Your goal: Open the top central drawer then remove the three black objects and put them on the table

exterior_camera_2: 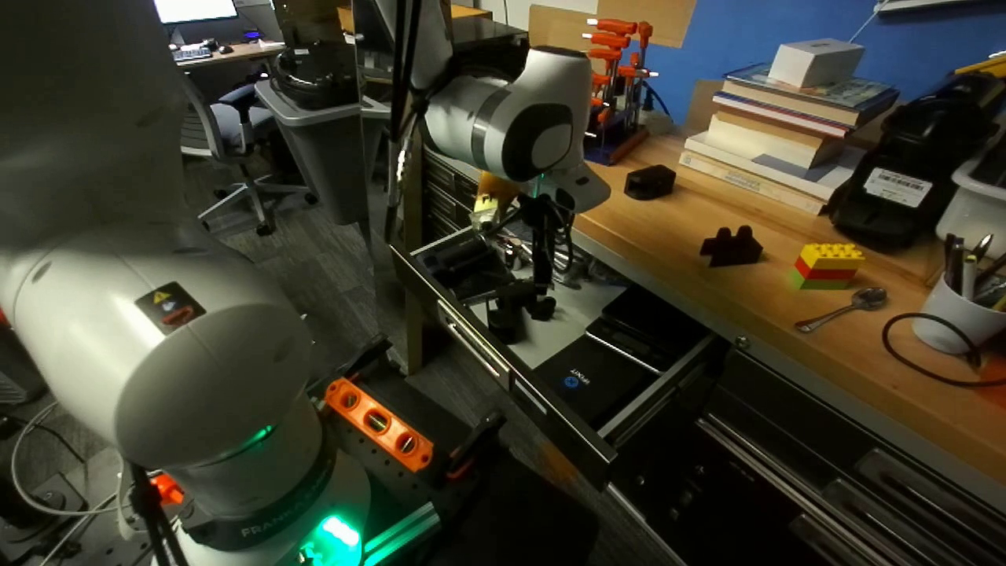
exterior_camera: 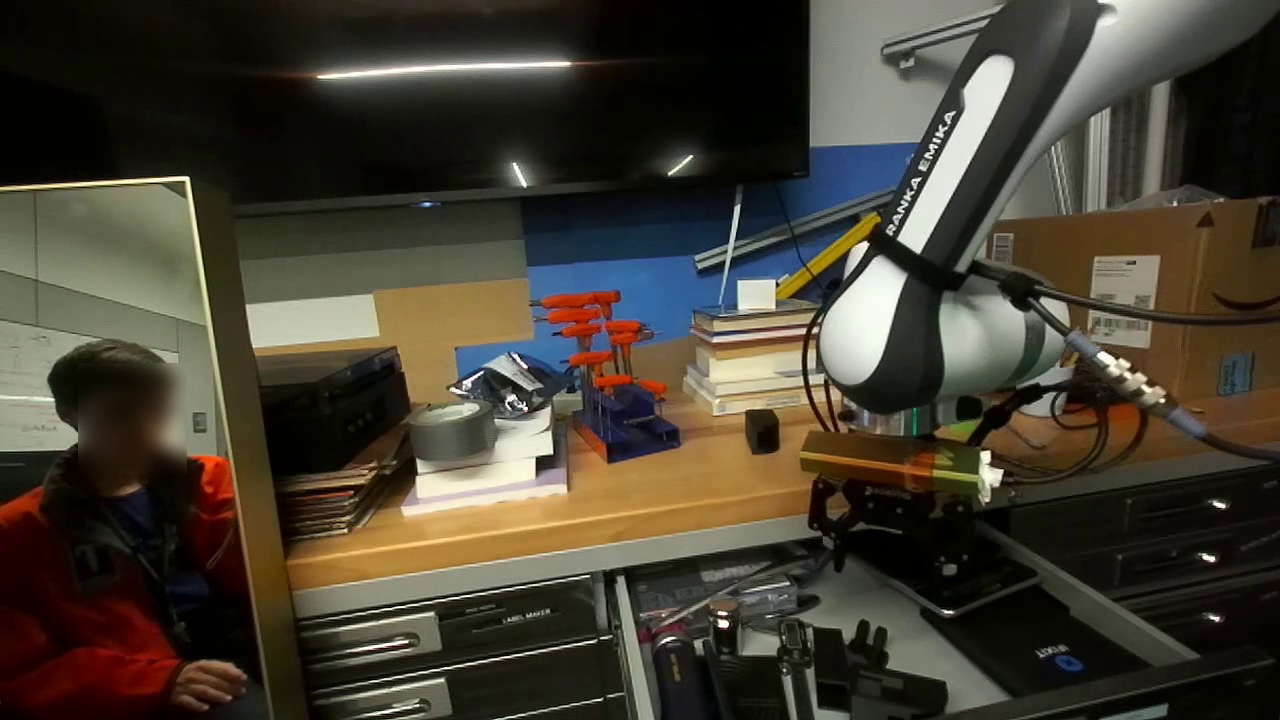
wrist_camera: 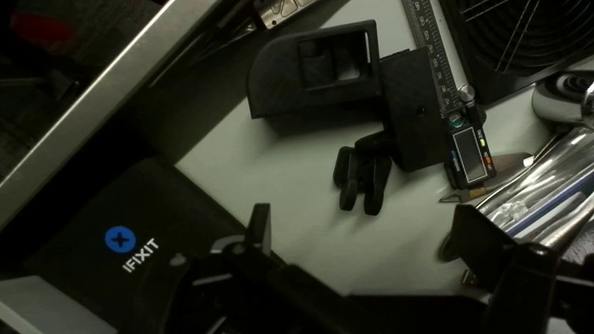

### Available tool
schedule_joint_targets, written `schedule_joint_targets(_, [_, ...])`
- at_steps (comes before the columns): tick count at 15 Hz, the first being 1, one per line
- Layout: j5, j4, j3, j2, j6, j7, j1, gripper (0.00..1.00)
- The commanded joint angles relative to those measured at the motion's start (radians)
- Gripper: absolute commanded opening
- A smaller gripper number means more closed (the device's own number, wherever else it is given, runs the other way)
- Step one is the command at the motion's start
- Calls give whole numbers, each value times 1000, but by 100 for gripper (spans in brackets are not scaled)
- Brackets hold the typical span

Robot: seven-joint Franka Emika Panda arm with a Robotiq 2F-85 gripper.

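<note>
The top central drawer (exterior_camera: 1095, 605) (exterior_camera_2: 566, 420) (wrist_camera: 100, 95) stands open below the table (exterior_camera: 640, 505) (exterior_camera_2: 668, 255). In the wrist view a hollow black object (wrist_camera: 278, 79) lies near a black block (wrist_camera: 410, 111) with a pronged black piece (wrist_camera: 364, 178) against it; whether these join is unclear. The pronged piece also shows in an exterior view (exterior_camera: 868, 645). A black block (exterior_camera: 762, 430) (exterior_camera_2: 650, 181) and a knobbed black piece (exterior_camera_2: 732, 246) sit on the table. My gripper (exterior_camera: 893, 560) (exterior_camera_2: 542, 271) (wrist_camera: 364, 222) is open and empty over the drawer, short of the pronged piece.
The drawer also holds a black IFIXIT case (wrist_camera: 139, 232) (exterior_camera_2: 578, 381), a caliper (wrist_camera: 466, 148) and a plastic bag (wrist_camera: 543, 185). On the table are books (exterior_camera: 750, 365), an orange-red tool rack (exterior_camera: 620, 420), toy bricks (exterior_camera_2: 827, 266) and a spoon (exterior_camera_2: 845, 309).
</note>
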Motion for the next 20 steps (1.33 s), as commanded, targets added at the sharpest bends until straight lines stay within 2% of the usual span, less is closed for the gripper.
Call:
schedule_joint_targets(1, [65,-1,4,62,92,2,-1,100])
schedule_joint_targets(9, [231,38,32,196,182,-61,-6,100])
schedule_joint_targets(20, [255,114,27,283,201,-88,-2,100])
